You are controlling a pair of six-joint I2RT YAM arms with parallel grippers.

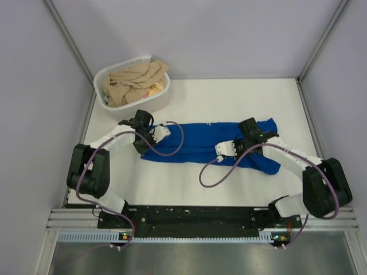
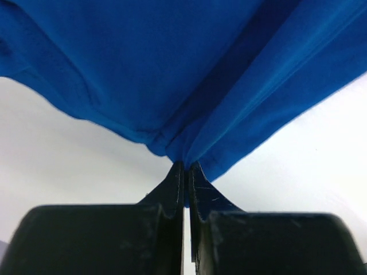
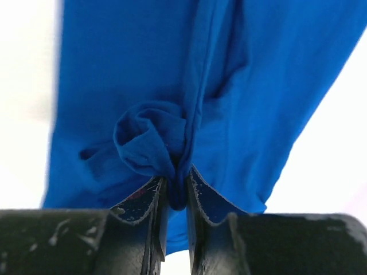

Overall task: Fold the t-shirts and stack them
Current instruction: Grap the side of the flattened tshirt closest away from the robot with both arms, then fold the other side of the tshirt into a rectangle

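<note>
A royal-blue t-shirt point(image 1: 200, 143) lies stretched as a long folded band across the middle of the white table, plain side up; no print shows. My left gripper point(image 1: 143, 141) is shut on the shirt's left end; the left wrist view shows cloth point(image 2: 172, 74) pinched between the closed fingertips point(image 2: 184, 167). My right gripper point(image 1: 250, 133) is shut on a bunched fold near the shirt's right end; the right wrist view shows the cloth point(image 3: 160, 137) clamped between the fingers point(image 3: 176, 182).
A white plastic laundry basket point(image 1: 103, 77) holding tan cloth point(image 1: 133, 82) stands at the back left. Grey walls enclose the table on three sides. Purple cables loop from both arms over the table's front.
</note>
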